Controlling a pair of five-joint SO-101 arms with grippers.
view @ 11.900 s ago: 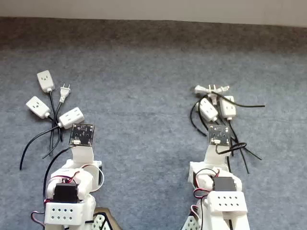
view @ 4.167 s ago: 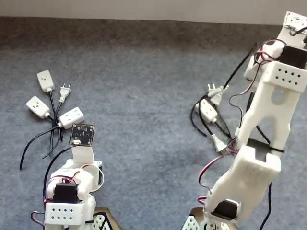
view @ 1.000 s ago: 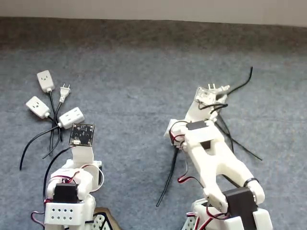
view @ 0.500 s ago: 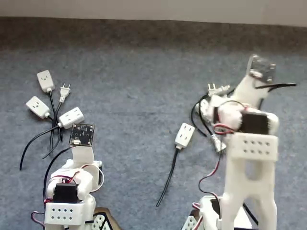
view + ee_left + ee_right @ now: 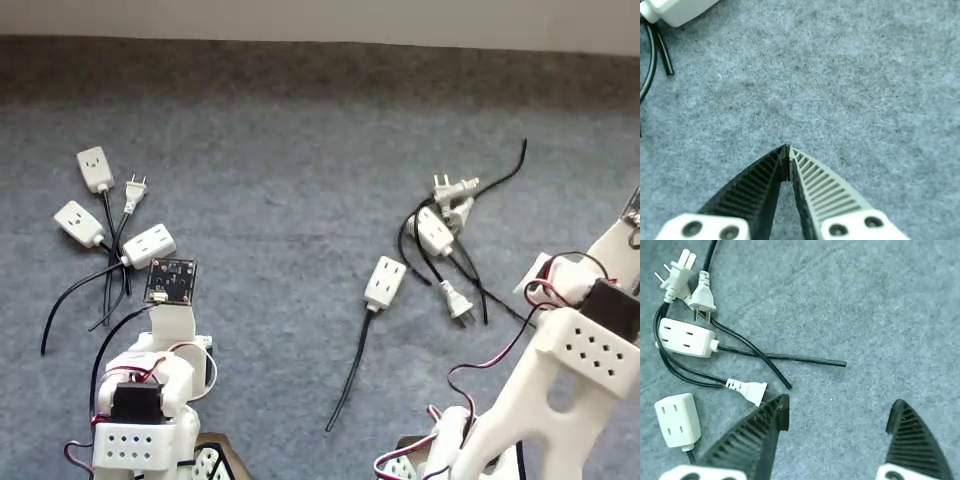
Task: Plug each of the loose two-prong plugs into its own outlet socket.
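Note:
In the right wrist view my right gripper (image 5: 840, 412) hangs open and empty above the carpet. Near it lie two white plugs (image 5: 675, 272) (image 5: 702, 295), a white socket (image 5: 686, 337), a third plug (image 5: 747, 388) and another socket (image 5: 676, 419). From above, that lone socket (image 5: 385, 281) lies apart from the tangle, its black cable trailing toward the front. My left gripper (image 5: 788, 151) is shut on nothing, just over the carpet, near the corner of a socket (image 5: 675, 10). At the left lie three sockets (image 5: 96, 168) (image 5: 79, 223) (image 5: 149, 245) and one plug (image 5: 134, 187).
Grey carpet (image 5: 270, 180) covers the table, with open room between the two clusters. Black cables (image 5: 470, 270) loop around the right-hand cluster and others (image 5: 80, 295) trail off the left one. The right arm (image 5: 570, 360) stands raised at the right edge.
The right arm, stretched over the right cluster a second ago, lifted and swung away to the right edge. The lone socket stays where it lay. The left arm has not moved.

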